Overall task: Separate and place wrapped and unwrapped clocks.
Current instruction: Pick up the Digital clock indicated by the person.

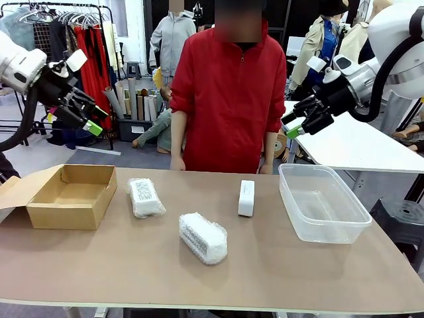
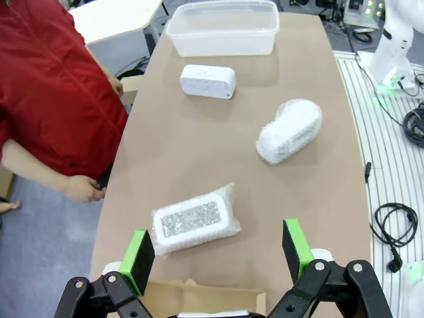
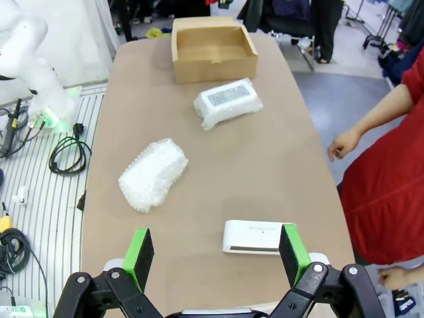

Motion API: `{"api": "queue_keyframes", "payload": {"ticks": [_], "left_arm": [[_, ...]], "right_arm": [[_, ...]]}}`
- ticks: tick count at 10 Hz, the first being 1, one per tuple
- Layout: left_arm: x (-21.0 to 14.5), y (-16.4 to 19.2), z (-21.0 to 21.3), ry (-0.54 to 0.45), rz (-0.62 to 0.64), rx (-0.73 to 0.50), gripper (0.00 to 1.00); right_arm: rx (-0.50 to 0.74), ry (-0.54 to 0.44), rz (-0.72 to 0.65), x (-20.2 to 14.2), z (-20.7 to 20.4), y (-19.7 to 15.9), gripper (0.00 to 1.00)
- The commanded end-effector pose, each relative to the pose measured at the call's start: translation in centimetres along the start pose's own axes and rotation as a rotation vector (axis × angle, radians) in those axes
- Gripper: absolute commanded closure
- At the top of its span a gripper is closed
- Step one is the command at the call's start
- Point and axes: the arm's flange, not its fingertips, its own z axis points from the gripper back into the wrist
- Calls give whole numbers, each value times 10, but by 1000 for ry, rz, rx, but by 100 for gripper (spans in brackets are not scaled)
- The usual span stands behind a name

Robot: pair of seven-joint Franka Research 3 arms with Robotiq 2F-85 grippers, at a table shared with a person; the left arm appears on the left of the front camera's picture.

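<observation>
Nearest bubble-wrapped clock (image 1: 203, 237) well apart from raised left end effector (image 1: 95, 119)

Three clocks lie well apart on the brown table (image 1: 132, 265). A white rectangular block in clear bubble wrap (image 1: 144, 197) rests flat just beside the cardboard box (image 1: 69, 197), and a speckled grey face shows up through the plastic. A second bubble-wrapped white block (image 1: 203, 238), a thicker, lumpier bundle, sits nearer the front edge, turned at a slant. The bare, smooth white plastic block (image 1: 246, 197) with rounded corners sits unwrapped near the clear tub (image 1: 322, 218), its length running front to back.
</observation>
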Motion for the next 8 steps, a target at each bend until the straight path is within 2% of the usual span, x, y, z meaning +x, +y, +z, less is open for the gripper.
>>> {"api": "queue_keyframes", "payload": {"ticks": [1, 4, 6, 8], "left_arm": [[5, 2, 3, -3, -9, -42, 0], [3, 4, 0, 4, -11, -73, 0], [0, 3, -3, -4, -24, -111, 0], [2, -1, -5, -8, -4, -65, 0]], "right_arm": [[10, 25, 31, -9, 3, -5, 0], [19, 40, 25, -13, 6, -15, 0], [-6, 0, 8, -16, 4, -18, 0], [4, 36, -8, -15, 1, -10, 0]]}}
